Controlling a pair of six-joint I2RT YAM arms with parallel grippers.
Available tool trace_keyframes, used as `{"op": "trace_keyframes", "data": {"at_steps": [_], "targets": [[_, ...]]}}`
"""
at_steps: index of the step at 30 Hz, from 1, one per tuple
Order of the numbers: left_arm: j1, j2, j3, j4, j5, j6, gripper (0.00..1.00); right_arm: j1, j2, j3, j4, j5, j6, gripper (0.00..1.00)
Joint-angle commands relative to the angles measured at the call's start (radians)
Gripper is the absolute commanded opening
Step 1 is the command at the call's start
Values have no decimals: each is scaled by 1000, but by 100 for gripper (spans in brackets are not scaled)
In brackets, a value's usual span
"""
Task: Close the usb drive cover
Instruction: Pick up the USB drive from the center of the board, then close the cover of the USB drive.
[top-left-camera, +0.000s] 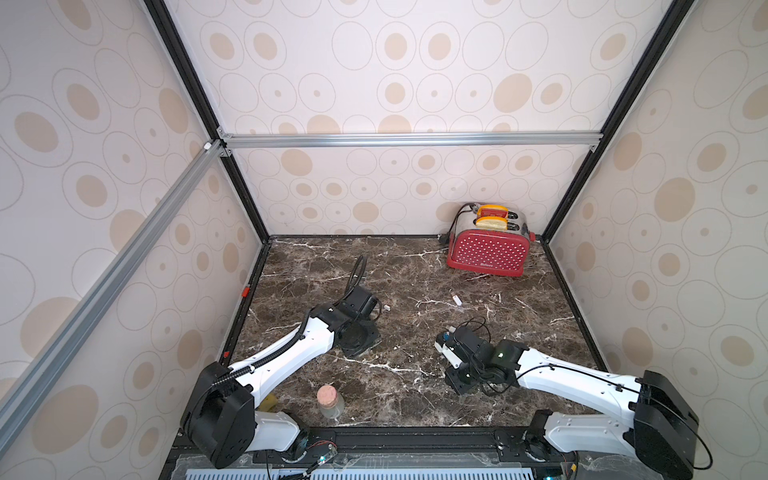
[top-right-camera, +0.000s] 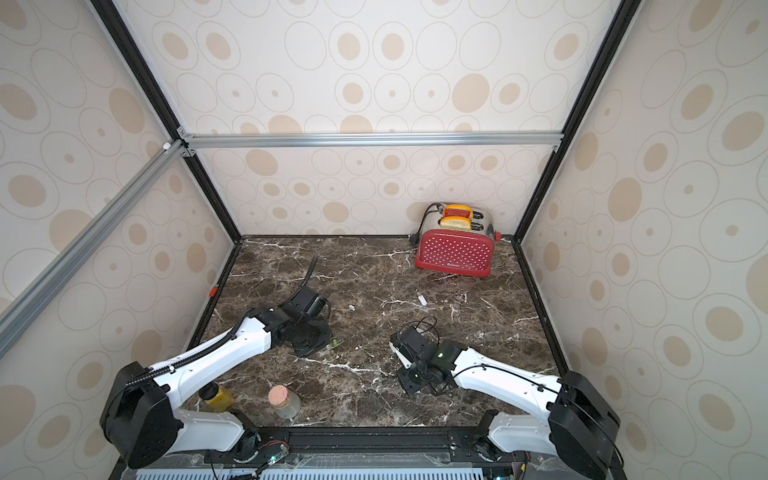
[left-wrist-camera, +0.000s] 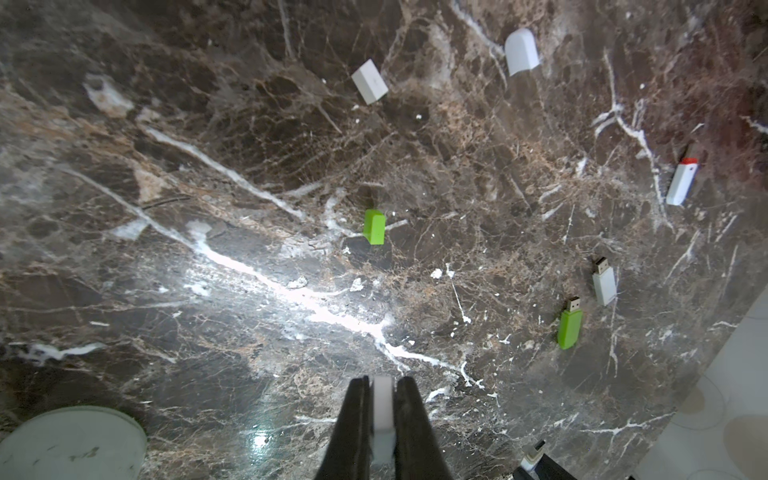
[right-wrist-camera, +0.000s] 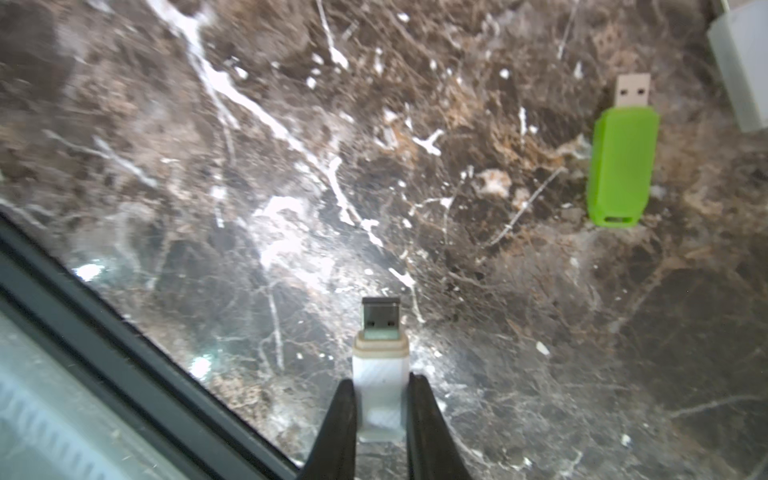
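Right jaws grip the usb drive (right-wrist-camera: 380, 374) lengthwise, plug pointing outward; left jaws grip the cover (left-wrist-camera: 382, 405).

Look at the far right corner of the table (top-left-camera: 415, 266). The toaster (top-left-camera: 488, 249) stands there, close to the back wall, with two bread slices (top-left-camera: 492, 216) standing in its slots. At the near edge, a bit left of the middle, you find the jar (top-left-camera: 330, 401). Just left of it stands a small bottle (top-right-camera: 218, 397), by the left arm's base. An uncapped drive (top-left-camera: 457, 300) lies near the middle, between the toaster and the right gripper (right-wrist-camera: 381, 379). A loose cap (top-left-camera: 386, 308) lies left of that drive. The usb drive (right-wrist-camera: 380, 361) sits in the right gripper. The cover (left-wrist-camera: 382, 399) sits in the left gripper (left-wrist-camera: 382, 380).
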Motion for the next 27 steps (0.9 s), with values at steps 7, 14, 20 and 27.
{"op": "trace_keyframes", "data": {"at_steps": [7,14,20,27], "targets": [[8,-102,-46,128,-2,0,0,-9,-36,39,164,-275,29,0],[8,-138,-102,229,29,-9,0,-71,-22,50,337,-513,88,0],[8,-151,-114,261,42,-12,0,-100,52,71,473,-661,143,0],[8,-178,-118,288,53,-4,0,-114,166,84,609,-779,197,0]]}}
